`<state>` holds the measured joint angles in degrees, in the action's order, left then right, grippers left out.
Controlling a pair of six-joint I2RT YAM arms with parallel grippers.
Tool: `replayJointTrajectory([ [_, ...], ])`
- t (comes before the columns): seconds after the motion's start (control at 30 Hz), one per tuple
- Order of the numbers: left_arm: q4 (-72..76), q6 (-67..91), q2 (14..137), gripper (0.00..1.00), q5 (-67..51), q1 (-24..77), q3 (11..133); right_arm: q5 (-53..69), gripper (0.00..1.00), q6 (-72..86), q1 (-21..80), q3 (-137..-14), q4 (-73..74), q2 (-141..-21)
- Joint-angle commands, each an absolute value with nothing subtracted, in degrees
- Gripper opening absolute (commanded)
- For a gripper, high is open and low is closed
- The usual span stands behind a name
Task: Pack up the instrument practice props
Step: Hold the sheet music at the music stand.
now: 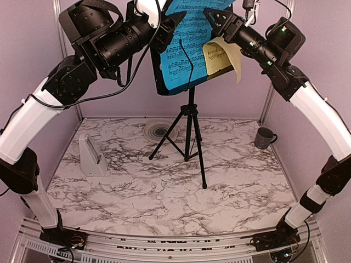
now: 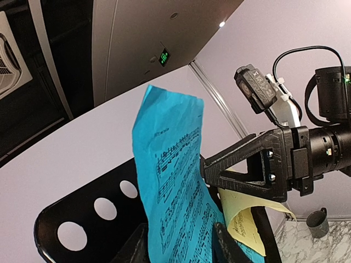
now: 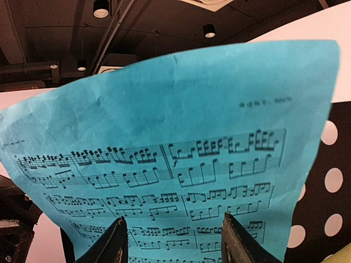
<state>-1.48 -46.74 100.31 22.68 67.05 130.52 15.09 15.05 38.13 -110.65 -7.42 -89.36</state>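
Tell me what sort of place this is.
Probably a robot lab test booth: lilac walls enclose a marble-patterned table, staged with a music stand and metronome. A dark industrial ceiling with spotlights shows beyond.

Soft, even light covers the table (image 1: 164,203), with only faint shadows under the tripod legs (image 1: 189,137). From the right wrist, ceiling spotlights (image 3: 100,7) glare against darkness, and the blue page (image 3: 164,137) has blurred heading print.
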Motion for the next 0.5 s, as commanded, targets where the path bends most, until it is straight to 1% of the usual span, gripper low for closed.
replayJointTrajectory([
  [0.0, 0.0, -47.0, 100.6, 0.33, 26.2, 67.3, 133.2, 17.0, 0.55, 16.0, 38.7, -113.7, -6.2, -90.0],
  [0.07, 1.2, -47.0, 100.9, 0.25, 26.7, 67.3, 133.0, 17.3, 0.55, 16.2, 38.8, -113.4, -5.7, -89.8],
  [0.2, 2.7, -47.8, 102.1, 0.20, 26.9, 67.3, 133.9, 18.1, 0.54, 16.6, 39.1, -112.9, -4.0, -88.8],
  [0.43, 3.6, -48.5, 103.7, 0.01, 27.9, 67.3, 136.0, 18.6, 0.54, 18.3, 39.2, -110.1, -1.6, -86.1],
  [0.47, 3.8, -48.5, 103.8, 0.00, 28.1, 67.3, 136.0, 18.9, 0.54, 18.6, 39.2, -109.9, -0.9, -85.9],
])
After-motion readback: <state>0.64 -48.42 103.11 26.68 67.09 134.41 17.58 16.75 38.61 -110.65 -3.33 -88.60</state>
